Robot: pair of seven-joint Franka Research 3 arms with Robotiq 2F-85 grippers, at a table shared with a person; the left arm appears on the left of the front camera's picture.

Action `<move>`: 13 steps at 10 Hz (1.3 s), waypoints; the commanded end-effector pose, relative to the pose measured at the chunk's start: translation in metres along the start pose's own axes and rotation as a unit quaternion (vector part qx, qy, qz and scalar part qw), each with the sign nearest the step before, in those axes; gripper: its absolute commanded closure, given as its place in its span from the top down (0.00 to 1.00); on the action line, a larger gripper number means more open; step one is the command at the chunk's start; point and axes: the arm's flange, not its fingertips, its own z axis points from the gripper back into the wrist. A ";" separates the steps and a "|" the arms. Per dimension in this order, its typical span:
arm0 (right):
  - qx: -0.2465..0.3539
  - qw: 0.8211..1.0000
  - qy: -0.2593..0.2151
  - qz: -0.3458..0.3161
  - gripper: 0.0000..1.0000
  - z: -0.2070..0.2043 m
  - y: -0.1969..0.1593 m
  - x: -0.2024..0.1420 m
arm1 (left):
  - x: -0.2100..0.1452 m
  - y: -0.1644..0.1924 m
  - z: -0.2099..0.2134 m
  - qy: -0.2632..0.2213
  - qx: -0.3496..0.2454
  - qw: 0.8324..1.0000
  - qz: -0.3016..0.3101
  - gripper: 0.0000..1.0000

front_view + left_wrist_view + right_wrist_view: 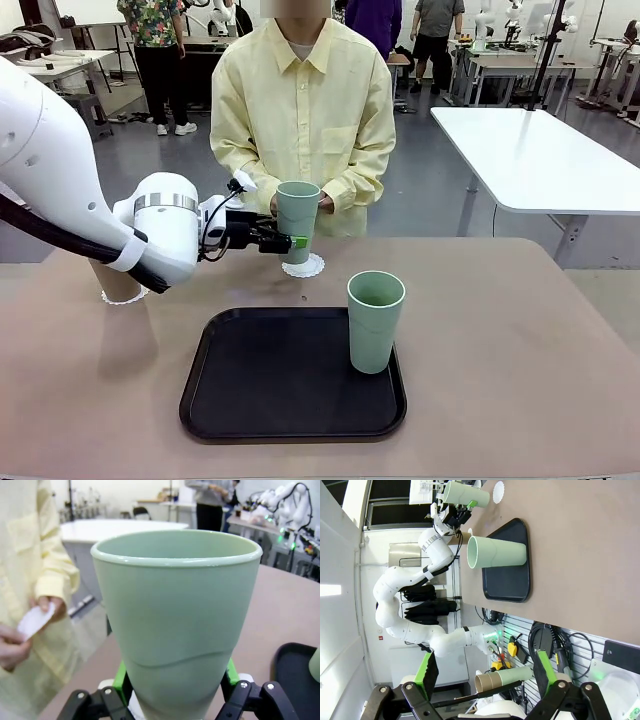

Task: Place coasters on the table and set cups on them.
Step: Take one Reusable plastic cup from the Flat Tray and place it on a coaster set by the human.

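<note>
The black tray (290, 375) lies nearest, and beyond it the left hand (292, 242) clamps a sage cup (297, 215) low on its taper, at a coaster (303, 267) on the tabletop (520, 340), likely light, stiff and slippery, while the right hand (485, 667) is spread wide, empty.

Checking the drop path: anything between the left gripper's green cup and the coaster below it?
Nothing visible. The green cup in the left gripper is right over the coaster; the person's hands are behind it.

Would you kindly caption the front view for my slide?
Left gripper holds a sage cup at a coaster; second cup stands on the tray.
</note>
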 end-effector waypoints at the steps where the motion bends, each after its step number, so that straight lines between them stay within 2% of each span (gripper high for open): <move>1: 0.010 1.000 0.000 0.010 1.00 0.000 -0.001 0.002 | 0.006 0.003 -0.003 -0.027 -0.003 1.000 0.001 0.83; 5: 0.010 1.000 0.000 0.010 1.00 0.000 -0.001 0.002 | 0.001 0.002 -0.017 -0.040 0.004 0.999 0.011 0.83; 9: 0.010 1.000 0.000 0.010 1.00 0.000 -0.001 0.002 | -0.010 -0.011 -0.026 -0.079 0.051 0.995 -0.017 0.83; 13: 0.010 1.000 0.000 0.010 1.00 0.000 -0.001 0.002 | -0.026 -0.016 -0.022 -0.072 0.068 0.995 -0.033 0.83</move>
